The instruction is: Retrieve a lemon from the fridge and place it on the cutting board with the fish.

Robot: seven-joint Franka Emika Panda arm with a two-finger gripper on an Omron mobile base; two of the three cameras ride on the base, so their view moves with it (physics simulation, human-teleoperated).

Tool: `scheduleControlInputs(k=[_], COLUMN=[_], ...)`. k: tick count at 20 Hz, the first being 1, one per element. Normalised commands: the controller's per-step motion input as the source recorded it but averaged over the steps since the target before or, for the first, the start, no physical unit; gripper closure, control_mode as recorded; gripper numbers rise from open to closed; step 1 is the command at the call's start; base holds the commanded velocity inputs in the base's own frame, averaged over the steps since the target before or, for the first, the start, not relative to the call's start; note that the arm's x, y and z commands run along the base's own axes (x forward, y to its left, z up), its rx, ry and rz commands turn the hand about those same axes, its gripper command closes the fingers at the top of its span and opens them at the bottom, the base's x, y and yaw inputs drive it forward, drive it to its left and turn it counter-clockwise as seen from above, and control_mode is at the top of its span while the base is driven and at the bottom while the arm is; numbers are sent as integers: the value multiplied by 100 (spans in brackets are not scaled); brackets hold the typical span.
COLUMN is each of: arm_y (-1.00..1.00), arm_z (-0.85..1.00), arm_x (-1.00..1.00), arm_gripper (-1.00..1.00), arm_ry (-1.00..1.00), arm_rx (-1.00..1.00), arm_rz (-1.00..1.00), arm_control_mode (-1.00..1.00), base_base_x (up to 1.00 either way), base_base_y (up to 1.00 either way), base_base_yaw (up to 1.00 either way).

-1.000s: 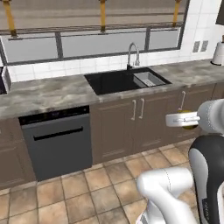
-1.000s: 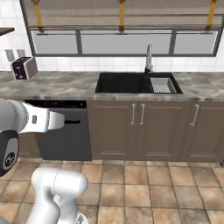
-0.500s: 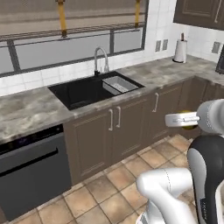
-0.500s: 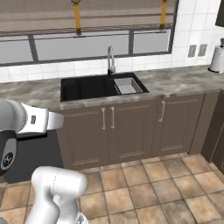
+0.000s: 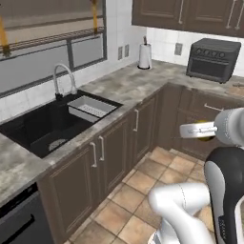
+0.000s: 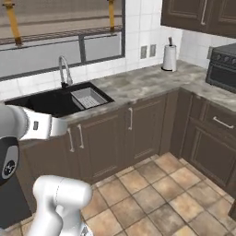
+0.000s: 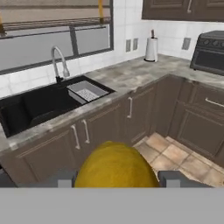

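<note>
The lemon (image 7: 116,168), round and yellow-orange, sits between my gripper's (image 7: 117,180) two dark fingertips (image 7: 65,179) in the hand view, and the gripper is shut on it. In the left base view the gripper (image 5: 191,129) is held out at cabinet height over the floor, with a bit of the lemon (image 5: 206,137) showing under it. A tan flat sliver (image 5: 236,89) lies at the right edge of the counter by the toaster oven; I cannot tell whether it is the cutting board. The fridge and the fish are out of view.
A black sink (image 5: 43,126) with a faucet (image 5: 62,78) and a grey strainer basket (image 5: 90,106) is on the left. A paper towel roll (image 5: 145,55) stands at the counter's corner. A dark toaster oven (image 5: 213,59) is at the right. Brown cabinets (image 6: 138,129) front a tiled floor (image 6: 161,189).
The whole picture has swung: the base has turned right, so the sink has slid left and the corner counter with the toaster oven has come into view. The lemon stays in the gripper.
</note>
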Motion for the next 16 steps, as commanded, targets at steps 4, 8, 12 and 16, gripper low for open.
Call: scheduleControlInputs(k=[4,8,12,16], arm_y=[0,0,0,0], arm_z=[0,0,0,0], arm_x=[0,0,0,0], arm_gripper=[100,100,100,100], arm_ry=[0,0,0,0], arm_rx=[0,0,0,0], arm_rz=[0,0,0,0], arm_control_mode=[100,100,100,100], base_base_x=[56,44,49,66], base_base_y=[3,0,0,2], base_base_yaw=[-67,-68,-68,-64])
